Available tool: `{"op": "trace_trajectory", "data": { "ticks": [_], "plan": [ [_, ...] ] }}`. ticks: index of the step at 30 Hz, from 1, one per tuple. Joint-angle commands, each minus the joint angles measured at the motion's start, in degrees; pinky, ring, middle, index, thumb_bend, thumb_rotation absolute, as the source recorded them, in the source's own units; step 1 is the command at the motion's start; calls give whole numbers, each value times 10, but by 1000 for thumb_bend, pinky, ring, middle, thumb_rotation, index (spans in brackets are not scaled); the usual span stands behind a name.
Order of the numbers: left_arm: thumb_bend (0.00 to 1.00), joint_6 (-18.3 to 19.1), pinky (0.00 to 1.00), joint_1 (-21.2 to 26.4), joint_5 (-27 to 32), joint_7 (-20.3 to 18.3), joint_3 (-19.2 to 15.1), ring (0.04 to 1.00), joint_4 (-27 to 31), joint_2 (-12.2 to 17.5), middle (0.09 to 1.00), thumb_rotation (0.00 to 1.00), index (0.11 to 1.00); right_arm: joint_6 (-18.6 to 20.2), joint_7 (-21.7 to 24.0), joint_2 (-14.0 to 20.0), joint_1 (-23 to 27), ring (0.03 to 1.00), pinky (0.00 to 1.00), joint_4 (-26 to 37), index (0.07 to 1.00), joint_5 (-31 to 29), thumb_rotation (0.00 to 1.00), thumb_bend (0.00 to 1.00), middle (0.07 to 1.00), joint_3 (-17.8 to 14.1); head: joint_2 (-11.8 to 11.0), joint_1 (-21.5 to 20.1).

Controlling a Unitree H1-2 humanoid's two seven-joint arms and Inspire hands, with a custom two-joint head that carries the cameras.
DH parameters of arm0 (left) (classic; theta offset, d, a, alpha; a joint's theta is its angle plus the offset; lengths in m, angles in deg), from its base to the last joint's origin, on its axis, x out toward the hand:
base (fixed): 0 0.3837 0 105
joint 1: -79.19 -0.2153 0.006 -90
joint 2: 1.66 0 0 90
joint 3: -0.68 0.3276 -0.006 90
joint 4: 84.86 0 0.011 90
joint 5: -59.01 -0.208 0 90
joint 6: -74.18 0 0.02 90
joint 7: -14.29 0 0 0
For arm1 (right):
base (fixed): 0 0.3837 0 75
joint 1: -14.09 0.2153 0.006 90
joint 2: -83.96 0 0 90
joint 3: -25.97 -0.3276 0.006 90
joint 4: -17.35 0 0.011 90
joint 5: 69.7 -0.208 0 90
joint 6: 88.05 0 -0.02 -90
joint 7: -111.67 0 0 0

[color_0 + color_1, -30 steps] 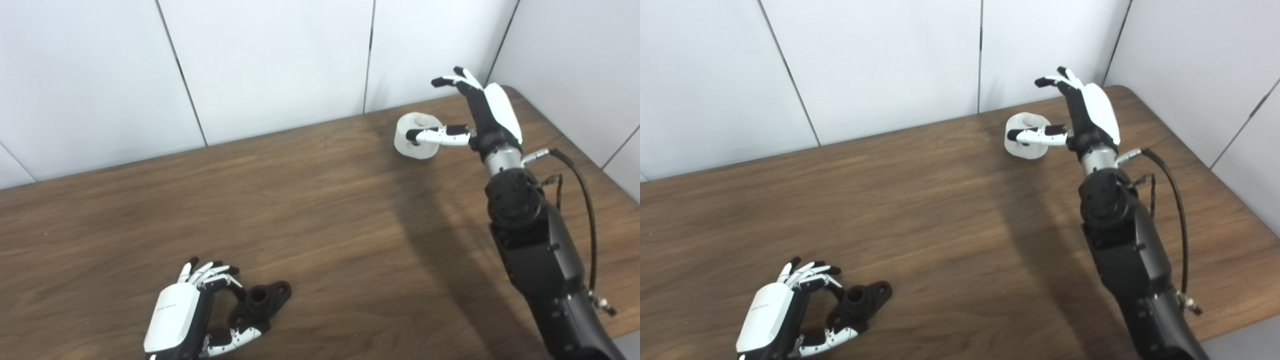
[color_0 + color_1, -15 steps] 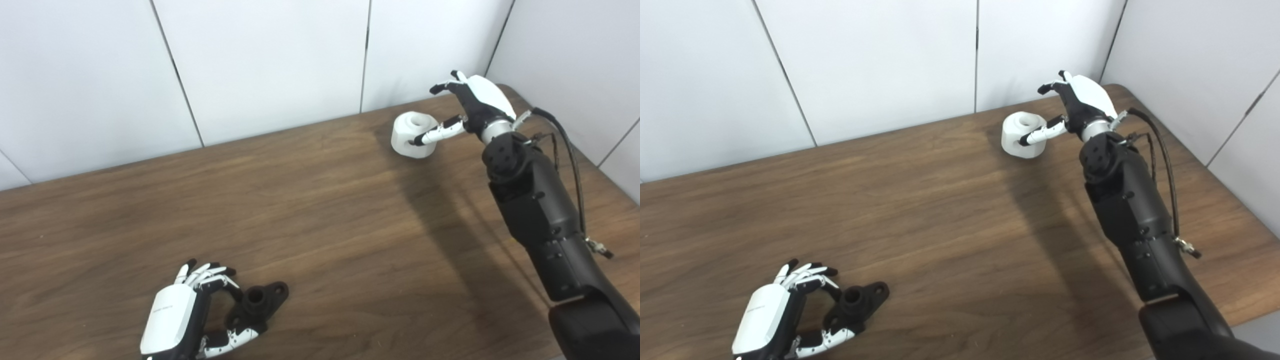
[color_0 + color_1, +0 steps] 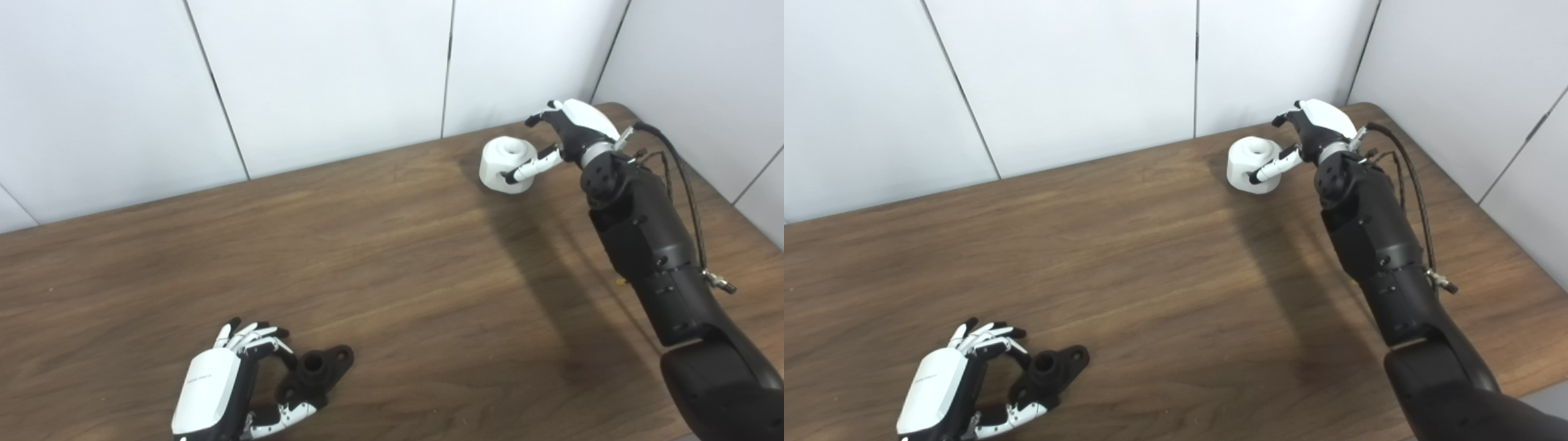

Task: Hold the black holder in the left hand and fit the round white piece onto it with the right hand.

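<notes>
The black holder (image 3: pixel 315 372) lies flat on the brown table near the front left, a short tube on a flange with holes. My left hand (image 3: pixel 220 386) curls around its left side, thumb under the flange, fingers apart and arched above it. I cannot tell if it grips. The round white piece (image 3: pixel 505 164) sits at the far right of the table, hole facing up. My right hand (image 3: pixel 566 131) reaches over its right side, thumb laid against its front, fingers spread above and behind it. It rests on the table.
White wall panels close off the back and right side. The table's (image 3: pixel 392 245) right corner lies just behind the right hand. A black cable (image 3: pixel 680 177) loops along the right forearm.
The right hand has dropped and tipped forward over the white piece, its forearm stretching further out. The left hand and holder have stayed put. The camera shifted a little early on.
</notes>
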Motion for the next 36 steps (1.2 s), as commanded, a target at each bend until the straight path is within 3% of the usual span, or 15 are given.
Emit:
{"op": "trace_trajectory", "data": {
  "ticks": [1, 36],
  "plan": [
    [519, 2, 972, -2, -4, -1, -5, 846, 7, 5, 758, 40, 485, 0, -6, 11, 31, 1000, 1000, 9, 808, 10, 303, 973, 1000, -6, 0, 0],
    [518, 1, 977, 2, -5, 2, -4, 848, 2, 2, 758, 41, 485, -1, -15, 21, 25, 1000, 1000, -2, 701, -2, 302, 891, 967, 14, -2, 3]
  ]
}}
